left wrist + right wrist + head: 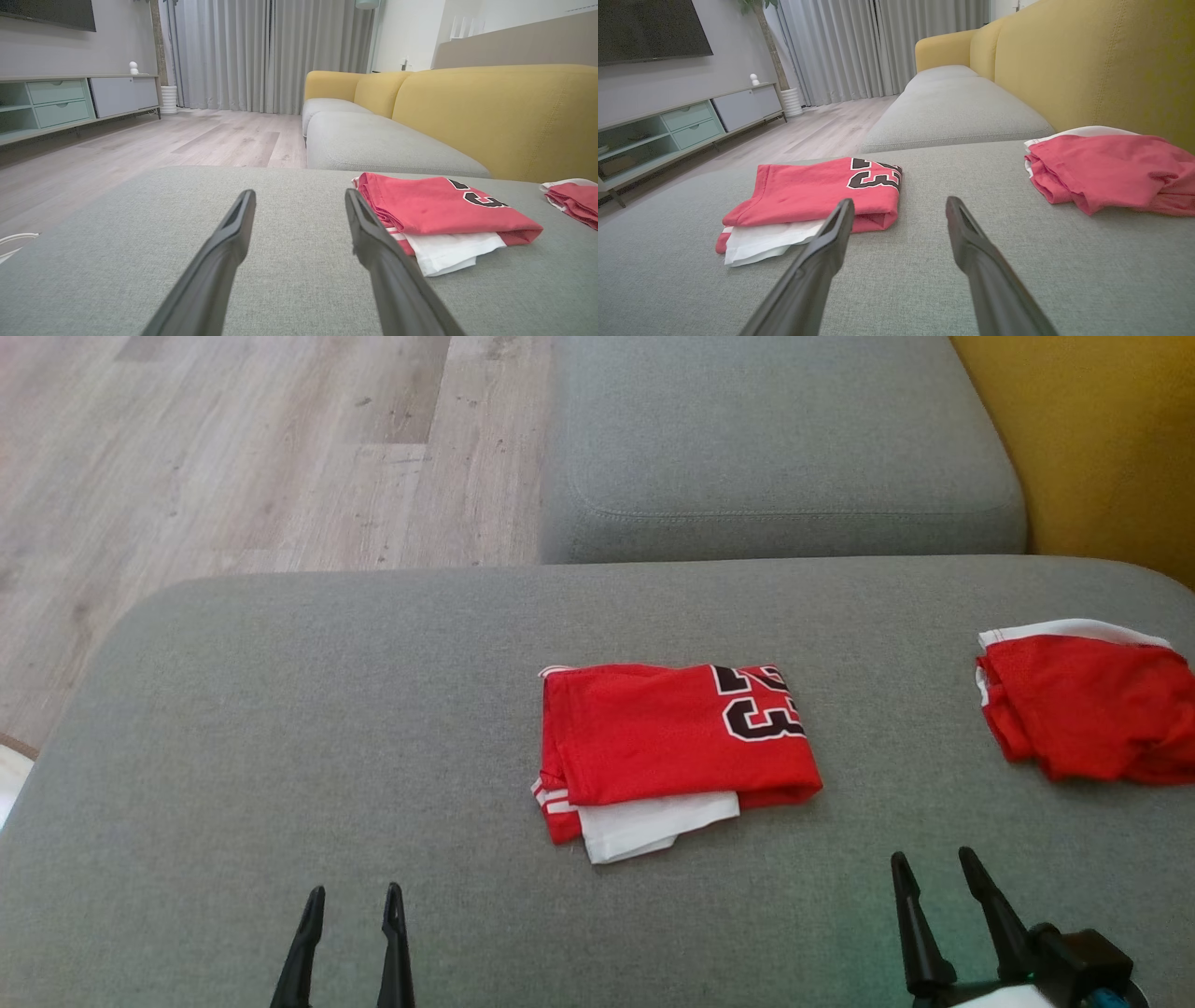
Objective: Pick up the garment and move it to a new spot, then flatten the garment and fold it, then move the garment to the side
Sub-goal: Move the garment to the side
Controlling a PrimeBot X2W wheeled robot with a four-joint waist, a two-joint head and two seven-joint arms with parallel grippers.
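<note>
Jaws on both arms gape wide and empty, fingers (393, 943) pointing to 12 o'clock low over the sofa cushion (280, 709). I see the folded garment (672, 737) flat at 12 o'clock, with another red bundle (1088, 709) at 2 o'clock.

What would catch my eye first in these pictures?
A bright red folded jersey with black numbers, white cloth peeking from under it, lies mid-cushion on the grey seat. A second, rumpled red garment sits to its right. The left gripper and right gripper stand open and empty at the near edge.
</note>
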